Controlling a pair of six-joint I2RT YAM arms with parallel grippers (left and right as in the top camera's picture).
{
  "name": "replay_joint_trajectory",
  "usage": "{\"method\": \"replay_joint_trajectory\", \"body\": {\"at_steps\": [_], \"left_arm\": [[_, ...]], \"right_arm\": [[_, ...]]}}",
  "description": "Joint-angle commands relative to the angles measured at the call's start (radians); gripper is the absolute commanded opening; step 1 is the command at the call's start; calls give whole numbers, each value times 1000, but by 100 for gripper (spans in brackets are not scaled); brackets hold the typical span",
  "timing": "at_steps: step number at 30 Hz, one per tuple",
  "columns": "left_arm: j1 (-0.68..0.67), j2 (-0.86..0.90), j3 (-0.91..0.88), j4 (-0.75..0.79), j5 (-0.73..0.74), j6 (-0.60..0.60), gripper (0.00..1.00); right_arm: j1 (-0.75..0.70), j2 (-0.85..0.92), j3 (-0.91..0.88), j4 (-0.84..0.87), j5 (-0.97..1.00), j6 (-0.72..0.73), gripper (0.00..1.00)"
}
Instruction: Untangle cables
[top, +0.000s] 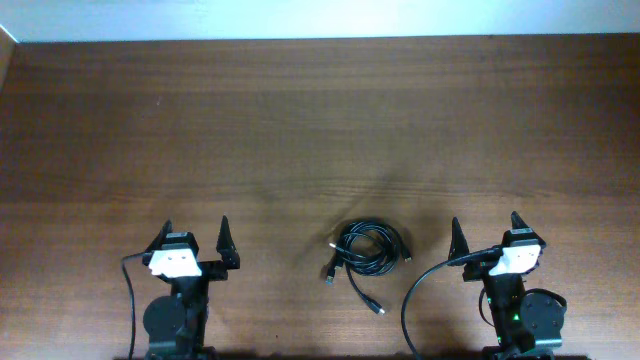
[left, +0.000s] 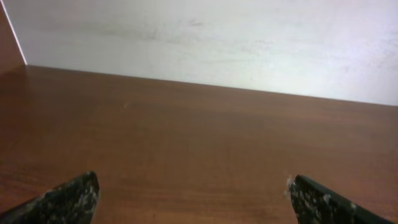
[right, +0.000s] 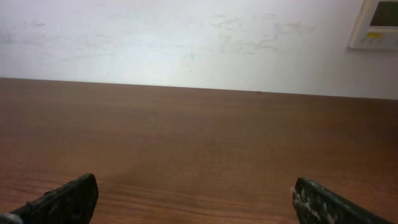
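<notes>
A coiled bundle of black cables lies on the wooden table near the front, between the two arms, with plug ends trailing at its left and lower side. My left gripper is open and empty, well to the left of the bundle. My right gripper is open and empty, just to the right of it. The wrist views show only bare table between the open fingers of the left gripper and the right gripper; the cables are out of view there.
The wooden table stretches back to a white wall. Each arm's own black cable loops beside its base near the front edge, one by the right arm. A white wall panel shows in the right wrist view.
</notes>
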Motion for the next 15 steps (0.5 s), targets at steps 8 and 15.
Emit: {"method": "replay_joint_trajectory", "body": {"at_steps": [8,15], "left_arm": [[-4,27,205,-307,49,17,99],[-4,148,323,-412,127,43,99]], "right_arm": [[8,-10,-5,-3,-21,-3,99],[8,-10,-5,-3,-21,-3,99]]}}
